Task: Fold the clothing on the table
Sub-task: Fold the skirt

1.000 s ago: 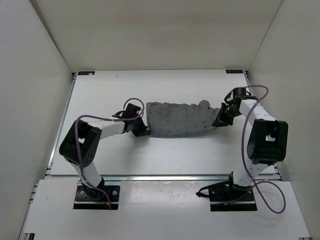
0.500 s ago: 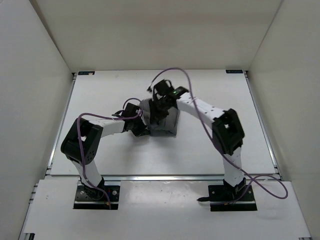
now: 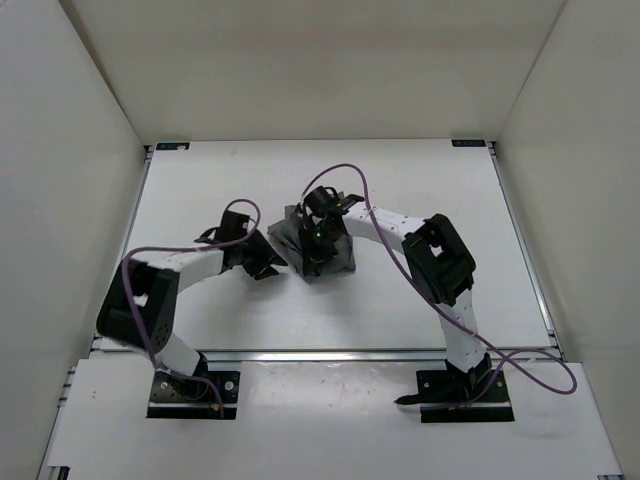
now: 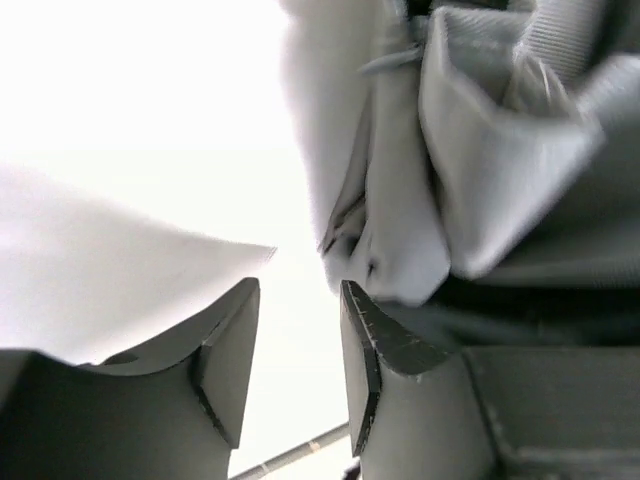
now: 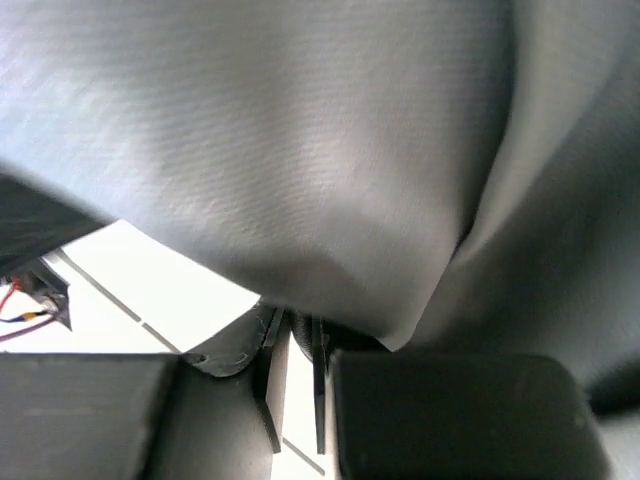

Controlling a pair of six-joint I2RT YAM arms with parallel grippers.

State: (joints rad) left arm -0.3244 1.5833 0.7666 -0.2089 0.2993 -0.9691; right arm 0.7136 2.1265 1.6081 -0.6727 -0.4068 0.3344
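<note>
Clothing position: the clothing [image 3: 340, 260] lies bunched in a compact grey heap at the centre of the table [image 3: 420, 180], well clear of every edge.
Clothing shape: layers are doubled over one another; the pleats are too small to make out in the top view.
Table: white top, with the rail [image 3: 330, 353] along its 6 o'clock edge.
Left gripper position: the left gripper [image 3: 270, 262] sits low over the table at 9 o'clock of the heap, just beside it.
Left gripper state: jaws apart. In the wrist view [image 4: 298, 320] only bright table shows in the gap, and nothing is held.
Left gripper contact: a rounded fold of the clothing [image 4: 480, 170] hangs just beyond the 3 o'clock finger [image 4: 365, 350]. Whether it touches cannot be told.
Right arm: reaches in from 4 o'clock, with the wrist bent down over the heap.
Right gripper position: the right gripper [image 3: 314, 255] is on top of the heap, near its middle.
Right gripper state: jaws almost together [image 5: 293, 335], clamped on a fold of the clothing [image 5: 300, 150] that drapes over the tips and fills most of the wrist view.
Right wrist background: a strip of table [image 5: 180, 300] shows at 8 o'clock below the fabric.
</note>
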